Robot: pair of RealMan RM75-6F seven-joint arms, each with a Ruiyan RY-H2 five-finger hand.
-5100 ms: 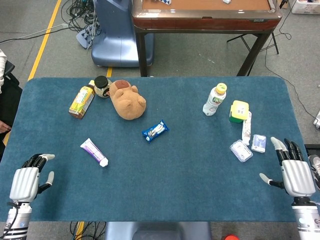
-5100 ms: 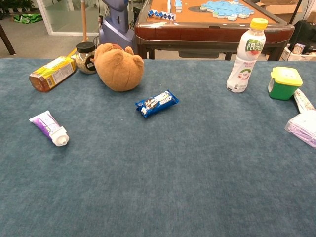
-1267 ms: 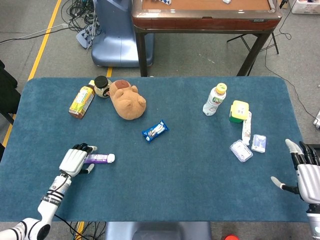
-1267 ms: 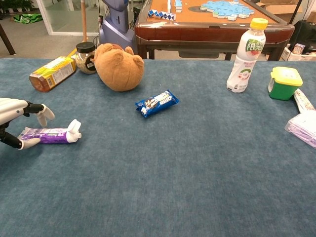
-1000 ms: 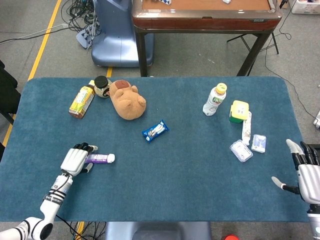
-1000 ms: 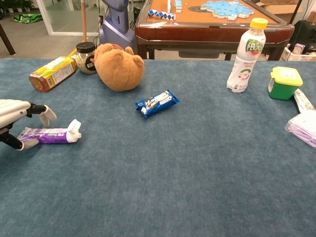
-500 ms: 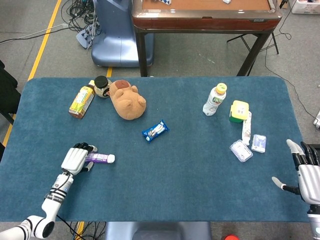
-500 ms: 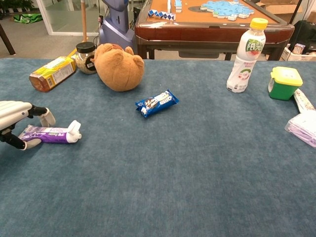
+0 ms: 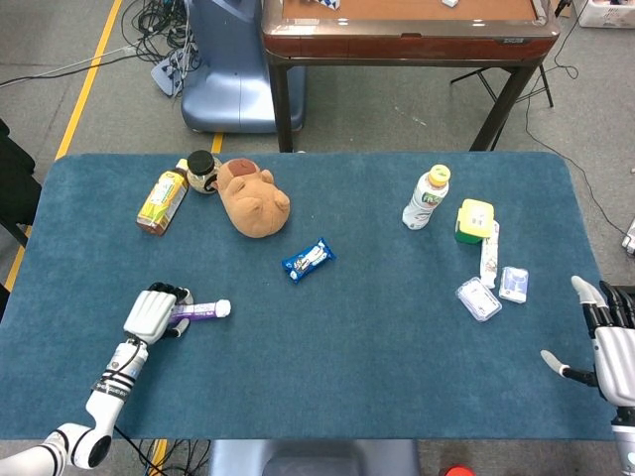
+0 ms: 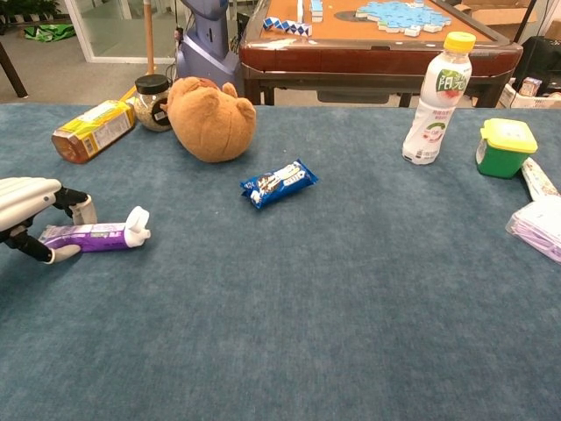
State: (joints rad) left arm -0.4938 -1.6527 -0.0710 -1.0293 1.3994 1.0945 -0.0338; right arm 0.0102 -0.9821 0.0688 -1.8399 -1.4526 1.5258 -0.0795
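A purple tube with a white cap (image 9: 201,311) (image 10: 98,235) lies near the table's left front. My left hand (image 9: 153,311) (image 10: 30,213) grips its tail end, with fingers curled over it and the thumb under it in the chest view. The cap points right and sits slightly raised off the blue cloth. My right hand (image 9: 609,342) hovers at the table's right front edge with its fingers spread and nothing in it. It is nearest to two small packets (image 9: 478,297) and does not show in the chest view.
A brown plush toy (image 9: 255,198), a dark-lidded jar (image 9: 202,171) and a yellow carton (image 9: 163,200) lie at the back left. A blue snack packet (image 9: 309,260) lies mid-table. At the back right stand a yellow-capped bottle (image 9: 426,196) and a green tub (image 9: 474,220).
The left hand came in from the front left corner and closed on the tube, which turned its cap rightward. In the last half second the tube shifted slightly right and up.
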